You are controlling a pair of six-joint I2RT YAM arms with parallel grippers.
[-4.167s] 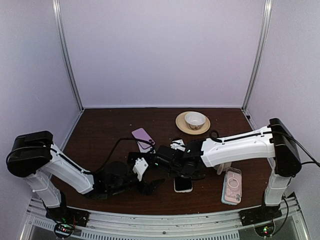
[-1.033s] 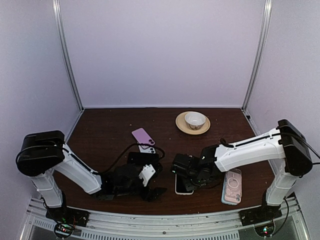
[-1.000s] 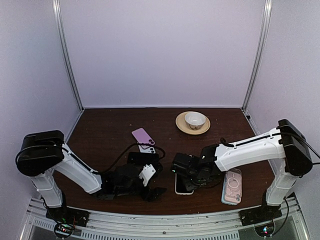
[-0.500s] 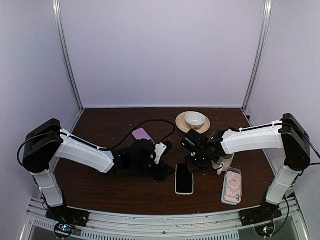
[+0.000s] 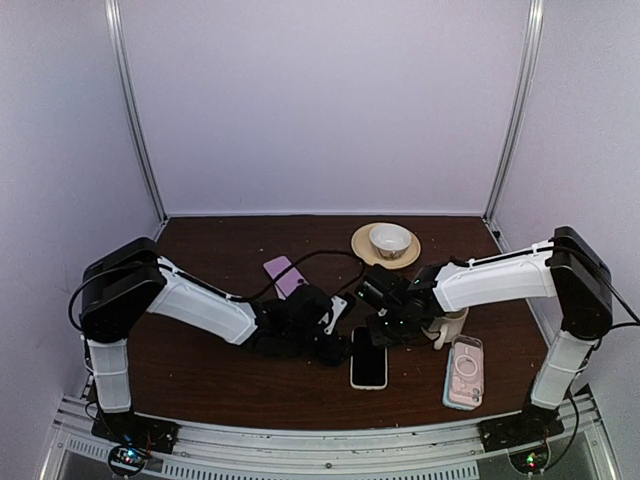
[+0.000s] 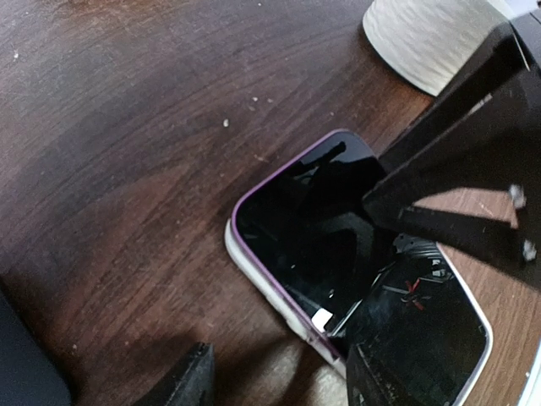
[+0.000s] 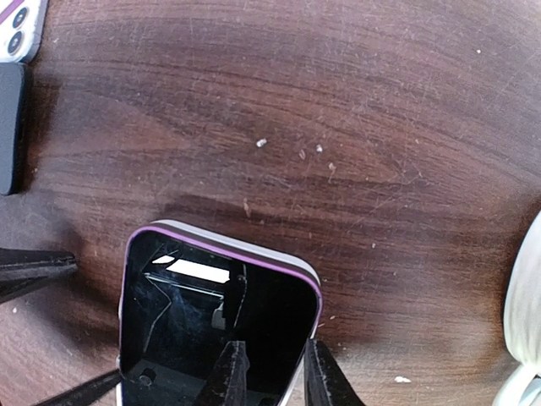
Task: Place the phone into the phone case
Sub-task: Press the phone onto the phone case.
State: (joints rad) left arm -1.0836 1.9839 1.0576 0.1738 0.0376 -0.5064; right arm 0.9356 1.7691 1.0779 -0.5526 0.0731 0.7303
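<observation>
A black-screened phone (image 5: 368, 360) with a purple edge lies flat, screen up, at the table's middle front. A whitish phone case (image 7: 254, 239) rims its purple edge along the far end and the left side (image 6: 264, 281). My left gripper (image 6: 283, 382) is at the phone's left side, open; one finger is over the wood and the other over the screen. My right gripper (image 7: 272, 376) hangs over the far right corner, its jaws narrowly apart. One finger is above the screen and the other just outside the edge. In the top view both grippers (image 5: 338, 338) (image 5: 385, 328) crowd the phone's far end.
A beige cup (image 5: 446, 325) stands just right of my right gripper. A pink clear case (image 5: 464, 372) lies at the front right. A second purple phone (image 5: 284, 272) lies back up behind my left arm. A bowl on a saucer (image 5: 388, 241) is at the back. A flat black object (image 7: 8, 127) lies left.
Both arms moved back from the near edge. My left gripper swung right to the phone's left side and narrowed. My right gripper lifted to the phone's far end and narrowed. The phone stayed put.
</observation>
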